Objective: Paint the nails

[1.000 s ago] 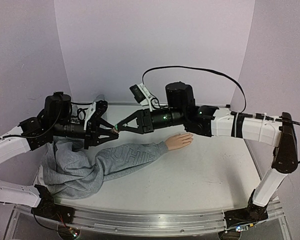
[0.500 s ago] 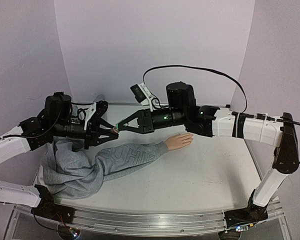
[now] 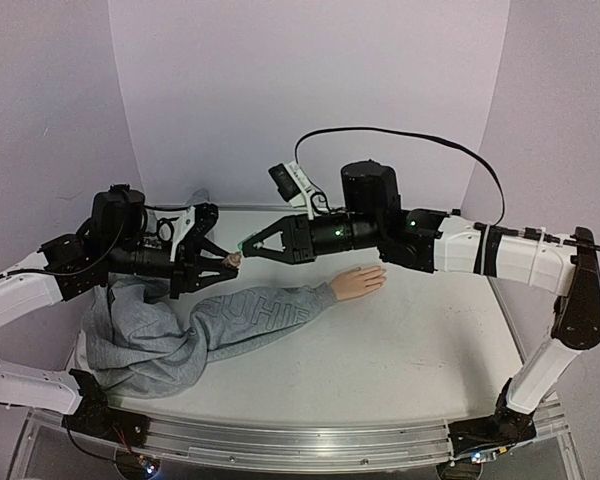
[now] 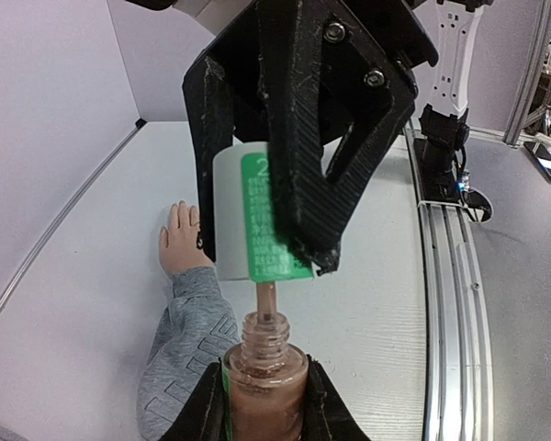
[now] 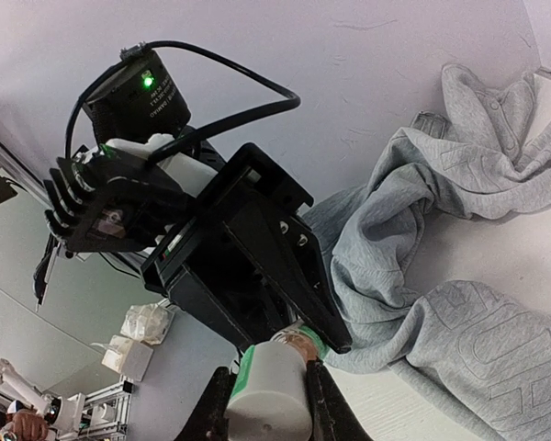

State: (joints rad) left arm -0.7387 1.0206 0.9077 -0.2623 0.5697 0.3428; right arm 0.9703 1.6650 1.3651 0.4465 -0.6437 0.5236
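My left gripper (image 3: 225, 262) is shut on a small glass bottle (image 4: 264, 372) of brownish-pink polish, held in the air above the grey sleeve (image 3: 260, 315). My right gripper (image 3: 248, 247) is shut on the bottle's white cap (image 4: 231, 207), which bears a green label. The cap stands a little off the threaded neck, and the brush stem (image 4: 266, 299) shows between them. The peach mannequin hand (image 3: 358, 282) lies flat on the table at the sleeve's end, under the right arm. Its nails are too small to make out.
The rest of the grey sweatshirt (image 3: 140, 340) is heaped at the table's front left. An aluminium rail (image 3: 280, 440) runs along the near edge. Lilac walls close in the back and both sides. White packets (image 5: 133, 340) lie off the table.
The right gripper has shut on the cap and drawn it slightly away from the bottle, the right arm shifting a little right and up. The left arm has held still.
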